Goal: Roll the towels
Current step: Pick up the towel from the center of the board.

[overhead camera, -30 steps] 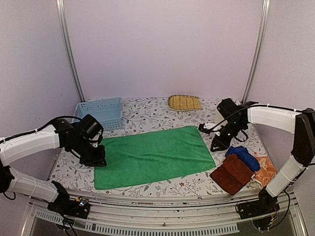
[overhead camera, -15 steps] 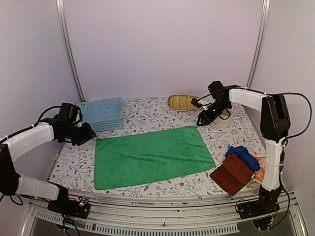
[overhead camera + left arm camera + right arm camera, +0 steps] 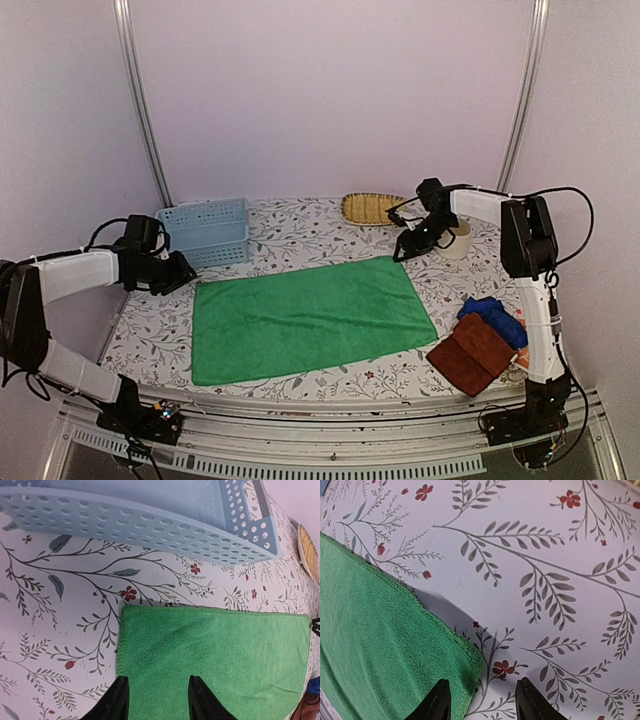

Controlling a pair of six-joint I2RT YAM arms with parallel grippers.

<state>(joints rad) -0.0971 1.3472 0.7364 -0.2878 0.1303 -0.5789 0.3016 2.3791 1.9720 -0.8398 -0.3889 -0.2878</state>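
A long bright green towel (image 3: 310, 318) lies spread flat in the middle of the table. My left gripper (image 3: 183, 273) hovers open at its far left corner (image 3: 125, 611); my left fingertips (image 3: 120, 690) are over the cloth edge. My right gripper (image 3: 402, 250) hovers open at the far right corner (image 3: 470, 655), one of its fingertips (image 3: 440, 695) over the cloth, the other over bare table. A royal blue towel (image 3: 493, 318), a reddish-brown towel (image 3: 474, 352) and an orange towel (image 3: 542, 345) lie piled at the near right.
A pale blue perforated basket (image 3: 208, 230) stands at the back left, close behind my left gripper; it fills the top of the left wrist view (image 3: 150, 515). A yellow straw tray (image 3: 374, 209) lies at the back. A cream cup (image 3: 455, 240) stands by my right arm.
Both grippers left the towel's side edges and moved back to its far corners; over the last half second the right one came down to the far right corner.
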